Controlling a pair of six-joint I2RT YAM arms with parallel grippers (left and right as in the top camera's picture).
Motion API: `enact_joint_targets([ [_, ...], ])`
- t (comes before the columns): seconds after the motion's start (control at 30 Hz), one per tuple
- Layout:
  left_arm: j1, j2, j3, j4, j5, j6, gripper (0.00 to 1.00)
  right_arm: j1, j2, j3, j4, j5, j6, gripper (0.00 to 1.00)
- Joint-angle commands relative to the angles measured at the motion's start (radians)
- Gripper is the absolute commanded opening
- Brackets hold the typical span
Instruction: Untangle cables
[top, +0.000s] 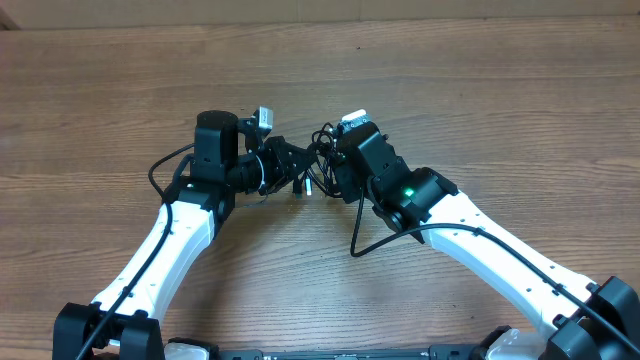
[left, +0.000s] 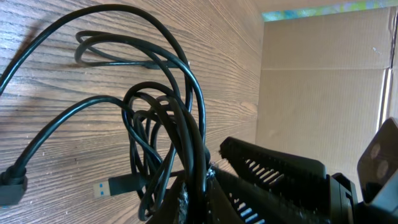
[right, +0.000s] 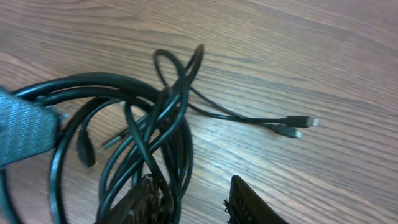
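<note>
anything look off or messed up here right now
Only the cables: they're a knotted clump of overlapping loops, pinched in the left gripper, with two small plugs trailing out to one side. No damage or spill shows.

Wood-grain table (top: 500, 90) against a plain brown backdrop.
The table's top is mid-brown with fine grain running along its length. It is lit evenly from above, with a pale sheen toward its far side in the right wrist view. Along the far edge stands a flat tan panel (left: 317, 81), cardboard-like and crossed by one faint horizontal crease. A thin mottled blue-green strip (left: 323, 10) shows above the panel's top edge.
</note>
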Motion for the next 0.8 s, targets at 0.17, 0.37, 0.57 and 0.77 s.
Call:
enact_joint_targets([
  [0.17, 0.002, -0.005, 0.008, 0.005, 0.062, 0.013, 0.04, 0.001, 0.037, -0.01, 0.014, -0.049, 0.002, 0.37],
  [0.37, 0.002, -0.005, 0.008, 0.005, 0.069, 0.012, 0.04, -0.001, 0.111, -0.021, 0.086, -0.076, 0.01, 0.22],
  [0.57, 0.001, -0.005, 0.008, -0.036, -0.037, 0.084, 0.04, -0.001, 0.085, 0.031, 0.058, 0.162, 0.009, 0.04],
  [0.77, -0.008, -0.005, 0.008, -0.15, -0.252, 0.179, 0.04, 0.0, -0.038, 0.116, 0.017, 0.103, 0.01, 0.04],
])
